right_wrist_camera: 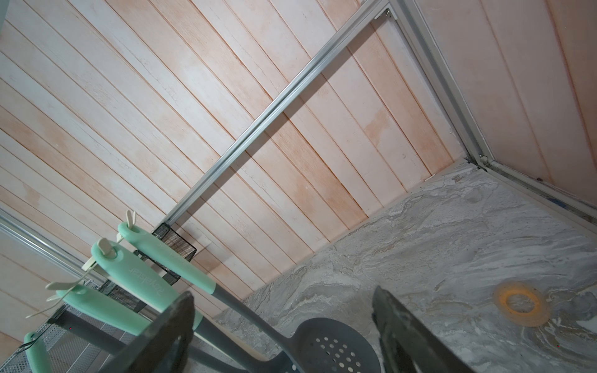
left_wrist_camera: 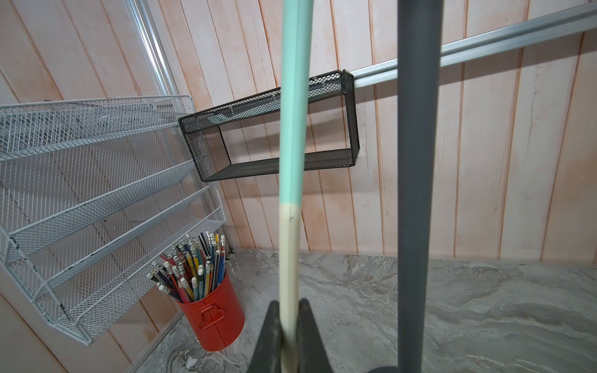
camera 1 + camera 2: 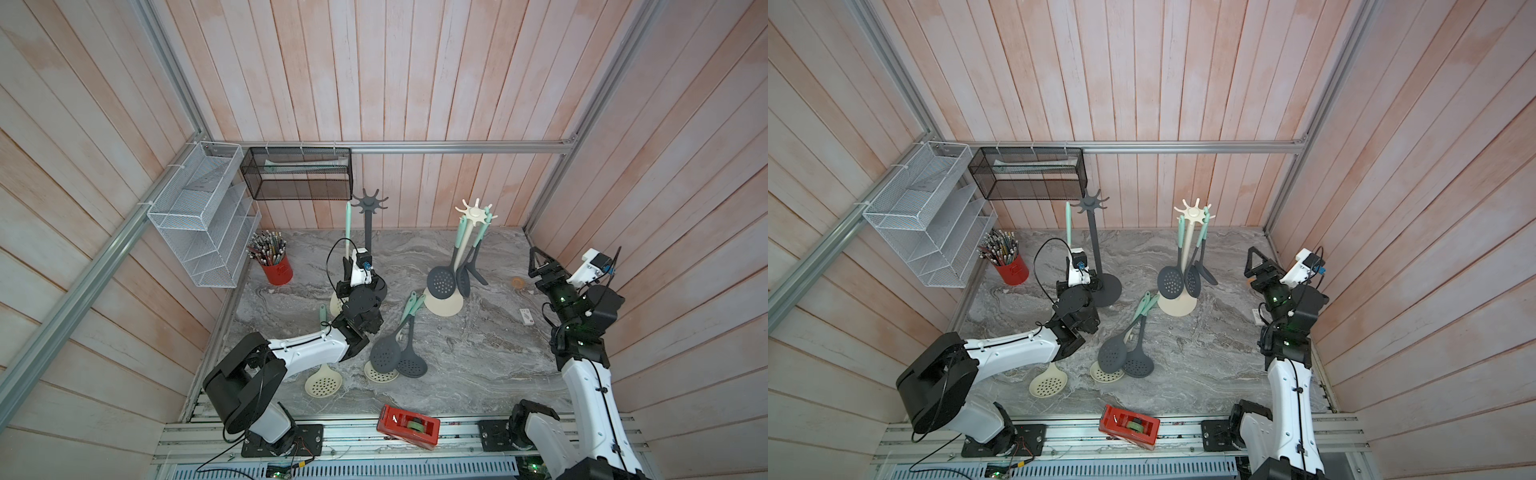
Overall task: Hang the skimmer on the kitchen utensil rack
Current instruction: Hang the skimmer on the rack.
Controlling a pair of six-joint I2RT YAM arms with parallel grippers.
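My left gripper (image 3: 346,266) (image 2: 289,303) is shut on the cream shaft of a skimmer (image 3: 348,220) (image 2: 295,113) with a mint handle and holds it upright. Its cream head (image 3: 335,305) shows only partly behind my wrist. The handle's top stands just left of the hook crown of the dark grey utensil rack (image 3: 369,202) (image 3: 1090,201), apart from it. The rack's pole (image 2: 416,161) rises right beside the skimmer. My right gripper (image 3: 536,262) (image 1: 282,292) stands open and empty near the right wall.
A cream rack (image 3: 473,212) holds three dark utensils. Several loose skimmers (image 3: 386,353) lie mid-table. A red pencil can (image 3: 276,268), a white wire shelf (image 3: 199,220) and a black mesh basket (image 3: 297,174) crowd the back left. A red tape dispenser (image 3: 409,426) sits in front.
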